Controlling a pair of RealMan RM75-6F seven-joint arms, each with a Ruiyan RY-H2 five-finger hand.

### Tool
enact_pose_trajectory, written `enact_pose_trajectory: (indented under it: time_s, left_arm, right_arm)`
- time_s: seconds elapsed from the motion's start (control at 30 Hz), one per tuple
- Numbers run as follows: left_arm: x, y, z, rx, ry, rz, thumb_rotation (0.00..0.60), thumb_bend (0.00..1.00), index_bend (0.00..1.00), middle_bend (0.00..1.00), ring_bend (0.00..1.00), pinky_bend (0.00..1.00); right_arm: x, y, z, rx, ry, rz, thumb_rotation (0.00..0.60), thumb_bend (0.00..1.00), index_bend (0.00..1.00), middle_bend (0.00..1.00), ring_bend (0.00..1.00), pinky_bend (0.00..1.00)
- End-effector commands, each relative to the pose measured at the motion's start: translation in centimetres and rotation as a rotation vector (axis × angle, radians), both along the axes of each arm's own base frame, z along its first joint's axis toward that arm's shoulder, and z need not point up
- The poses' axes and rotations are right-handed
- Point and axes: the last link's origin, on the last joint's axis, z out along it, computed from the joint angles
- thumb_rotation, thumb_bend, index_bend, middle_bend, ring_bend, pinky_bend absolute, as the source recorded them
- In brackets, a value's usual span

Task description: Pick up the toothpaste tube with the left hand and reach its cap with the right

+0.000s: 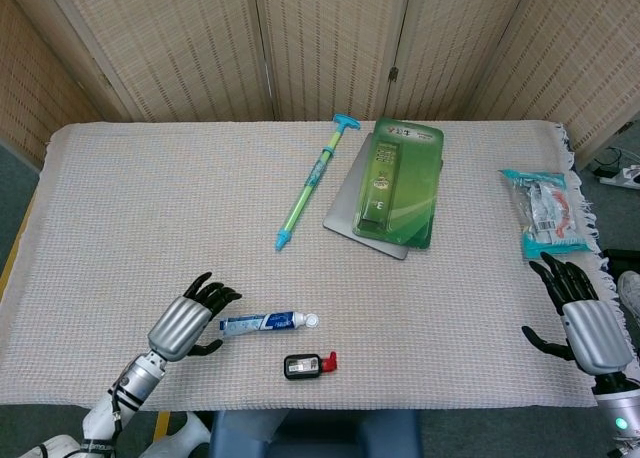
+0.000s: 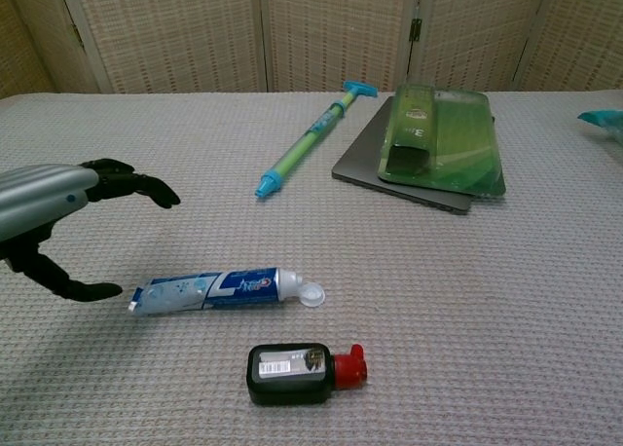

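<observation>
A blue and white toothpaste tube (image 1: 262, 323) (image 2: 209, 289) lies flat near the table's front edge, its white cap (image 1: 311, 320) (image 2: 311, 294) pointing right. My left hand (image 1: 188, 324) (image 2: 54, 227) hovers open just left of the tube's crimped end, fingers spread above it and thumb low beside it, holding nothing. My right hand (image 1: 585, 323) stays at the table's right front corner, fingers spread and empty, far from the cap. The chest view does not show the right hand.
A small black bottle with a red cap (image 1: 308, 364) (image 2: 304, 372) lies just in front of the tube. Farther back are a green and blue syringe-like toy (image 1: 312, 182), a green package (image 1: 398, 181) on a grey slab, and a teal packet (image 1: 545, 211) at the right edge.
</observation>
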Motion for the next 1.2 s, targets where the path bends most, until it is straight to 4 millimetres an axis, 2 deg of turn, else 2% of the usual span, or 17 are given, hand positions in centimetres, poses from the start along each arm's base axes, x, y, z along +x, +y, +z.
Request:
enact_pose_trajectory:
  time_s: [0.03,0.23,0.53,0.7,0.93,1.2]
  left_arm:
    - [0.6,0.9,-1.9,0.023,0.074,-0.041,0.600,0.27,0.21,0.24,0.17,0.00]
    - [1.1,1.5,-4.8,-0.002,0.165,-0.047,0.600,0.27,0.21,0.24,0.17,0.00]
    - [1.4,1.7,-6.7,0.006,0.185,-0.022,0.600,0.27,0.23,0.24,0.19,0.00]
    - [1.1,2.6,-6.6,0.061,0.184,0.007,0.600,0.28,0.27,0.25,0.22,0.00]
    - [0.4,3.0,-6.3,0.055,0.148,0.065,0.600,0.29,0.41,0.38,0.32,0.06]
    - [0.5,2.8,-6.9,0.018,0.136,0.081,0.600,0.33,0.43,0.41,0.34,0.08]
  right_arm:
    - [-0.1,0.0,0.0,-0.001,0.000,-0.004,0.600,0.31,0.00,0.00,0.00,0.00]
    - [-0.2,0.1,0.0,-0.001,-0.001,-0.013,0.600,0.31,0.00,0.00,0.00,0.00]
    - [-0.2,0.0,-0.1,0.002,0.000,-0.019,0.600,0.31,0.00,0.00,0.00,0.00]
    - [-0.4,-0.1,-0.1,0.001,-0.001,-0.022,0.600,0.31,0.00,0.00,0.00,0.00]
    - [-0.6,0.0,-0.3,0.005,-0.004,-0.027,0.600,0.31,0.00,0.00,0.00,0.00]
    - [-0.8,0.1,-0.2,0.000,-0.006,-0.031,0.600,0.31,0.00,0.00,0.00,0.00]
